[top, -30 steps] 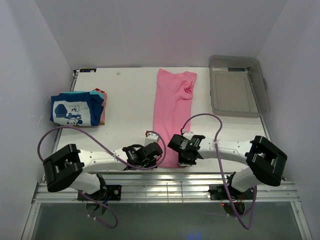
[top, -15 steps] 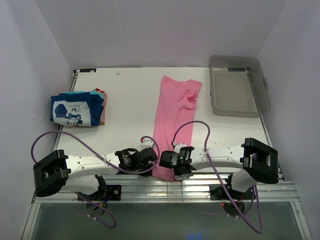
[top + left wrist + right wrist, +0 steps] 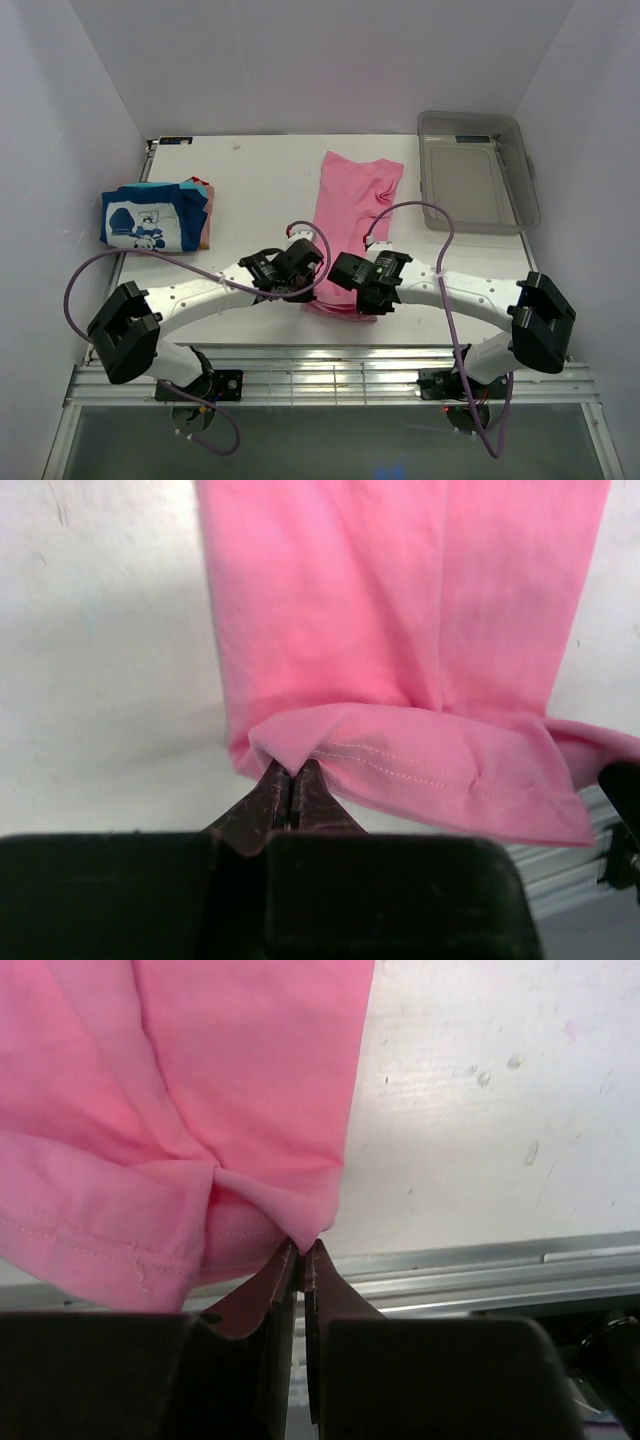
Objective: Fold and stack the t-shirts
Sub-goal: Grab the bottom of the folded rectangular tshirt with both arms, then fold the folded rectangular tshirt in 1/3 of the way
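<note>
Above table (image 3: 260, 190) front, left gripper (image 3: 291, 777) pinches pink t-shirt (image 3: 355, 200) hem; right gripper (image 3: 301, 1252) likewise (opposite corner).

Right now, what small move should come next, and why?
The left hand and right hand each pinch a near corner of the plain pink cloth t-shirt, hem lifted and curled over; probably carry it toward the far end, folding in half.

In the top view we look down from above and behind the arms (image 3: 190, 305) onto the whole desk (image 3: 250, 195). Each wrist view looks forward along its own fingers (image 3: 258, 810), very near the pink t-shirt (image 3: 355, 200); its near hem is what all three views share.
</note>
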`<move>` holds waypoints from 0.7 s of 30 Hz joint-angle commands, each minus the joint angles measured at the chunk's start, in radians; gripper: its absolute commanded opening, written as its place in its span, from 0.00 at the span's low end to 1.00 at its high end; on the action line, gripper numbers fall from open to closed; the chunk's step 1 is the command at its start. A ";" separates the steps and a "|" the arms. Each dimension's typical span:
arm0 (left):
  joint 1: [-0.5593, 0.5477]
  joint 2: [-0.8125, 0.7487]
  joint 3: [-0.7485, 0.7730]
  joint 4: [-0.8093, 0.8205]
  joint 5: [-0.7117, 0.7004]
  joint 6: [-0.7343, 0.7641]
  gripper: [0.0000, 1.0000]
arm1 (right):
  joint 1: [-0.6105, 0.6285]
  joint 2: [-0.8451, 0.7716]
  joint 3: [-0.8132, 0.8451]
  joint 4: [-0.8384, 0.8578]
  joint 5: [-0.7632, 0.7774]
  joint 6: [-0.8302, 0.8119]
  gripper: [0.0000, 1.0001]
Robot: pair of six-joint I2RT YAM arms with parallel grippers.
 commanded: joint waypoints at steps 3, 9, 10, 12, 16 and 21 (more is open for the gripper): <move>0.120 0.128 0.110 0.107 0.071 0.157 0.00 | -0.121 0.047 0.046 0.096 0.064 -0.163 0.08; 0.212 0.290 0.277 0.118 0.108 0.236 0.00 | -0.243 0.130 0.146 0.139 0.086 -0.297 0.08; 0.225 0.310 0.299 0.118 0.115 0.243 0.00 | -0.275 0.150 0.158 0.143 0.084 -0.311 0.08; 0.257 0.346 0.342 0.115 0.132 0.265 0.00 | -0.307 0.173 0.200 0.154 0.078 -0.352 0.08; 0.300 0.428 0.493 0.095 0.135 0.297 0.00 | -0.384 0.246 0.283 0.172 0.066 -0.421 0.08; 0.355 0.527 0.644 0.063 0.167 0.332 0.00 | -0.450 0.326 0.399 0.171 0.058 -0.495 0.08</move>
